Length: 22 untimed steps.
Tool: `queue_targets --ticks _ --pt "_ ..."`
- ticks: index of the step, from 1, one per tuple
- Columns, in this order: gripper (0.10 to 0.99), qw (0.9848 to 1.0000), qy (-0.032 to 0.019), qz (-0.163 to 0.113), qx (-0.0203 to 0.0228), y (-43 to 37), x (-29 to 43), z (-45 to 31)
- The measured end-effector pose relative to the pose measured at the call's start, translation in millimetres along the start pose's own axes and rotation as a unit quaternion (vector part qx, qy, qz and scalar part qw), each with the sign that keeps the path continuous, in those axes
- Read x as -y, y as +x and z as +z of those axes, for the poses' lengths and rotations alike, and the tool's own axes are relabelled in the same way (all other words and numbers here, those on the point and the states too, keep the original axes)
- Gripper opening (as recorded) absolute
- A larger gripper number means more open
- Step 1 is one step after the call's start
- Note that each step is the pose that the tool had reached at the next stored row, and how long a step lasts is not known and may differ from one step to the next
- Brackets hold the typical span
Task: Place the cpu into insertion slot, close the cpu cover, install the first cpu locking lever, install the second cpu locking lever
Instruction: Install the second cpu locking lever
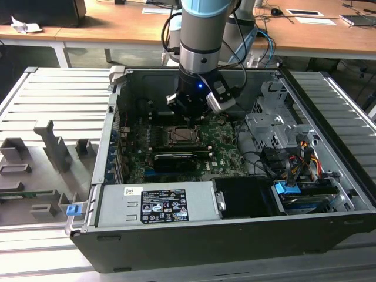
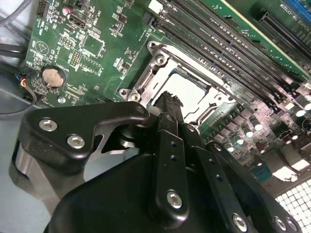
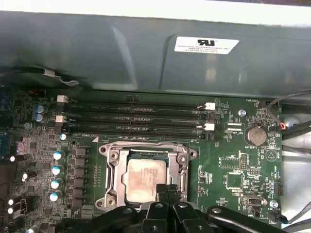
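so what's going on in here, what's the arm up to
A robot arm is reaching down into an open computer case, working over the processor socket on the green board. The chip already sits in the socket, with the metal cover frame lying around it. The gripper hangs just above the chip's edge.

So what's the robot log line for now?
gripper: shut, tips over cpu | cpu: in insertion slot | cpu cover: closed over cpu
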State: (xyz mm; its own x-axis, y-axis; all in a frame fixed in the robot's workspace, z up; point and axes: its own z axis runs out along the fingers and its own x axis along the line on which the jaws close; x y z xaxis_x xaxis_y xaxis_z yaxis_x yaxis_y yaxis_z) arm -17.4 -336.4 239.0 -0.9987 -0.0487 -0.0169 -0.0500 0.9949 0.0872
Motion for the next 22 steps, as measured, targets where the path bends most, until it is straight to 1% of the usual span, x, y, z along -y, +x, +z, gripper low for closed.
queue_targets --ticks 9,11,13,14,17,19,22 --pt "0.106 1.0 0.0001 0.0 0.0001 0.6 8.7 -0.8" --pt "0.106 1.0 0.0003 0.0 0.0 0.7 9.2 -1.5" --pt "0.106 1.0 0.0002 0.0 0.0001 0.6 9.0 -4.7" --pt "0.106 1.0 0.0002 0.0 0.0001 0.5 8.6 -9.0" --pt "0.106 1.0 0.0002 0.0 0.0 0.6 9.3 -9.4" --pt "0.106 1.0 0.0002 0.0 0.0 0.7 11.9 -9.6" --pt "0.106 1.0 0.0001 0.0 0.0001 1.0 18.7 -10.0"
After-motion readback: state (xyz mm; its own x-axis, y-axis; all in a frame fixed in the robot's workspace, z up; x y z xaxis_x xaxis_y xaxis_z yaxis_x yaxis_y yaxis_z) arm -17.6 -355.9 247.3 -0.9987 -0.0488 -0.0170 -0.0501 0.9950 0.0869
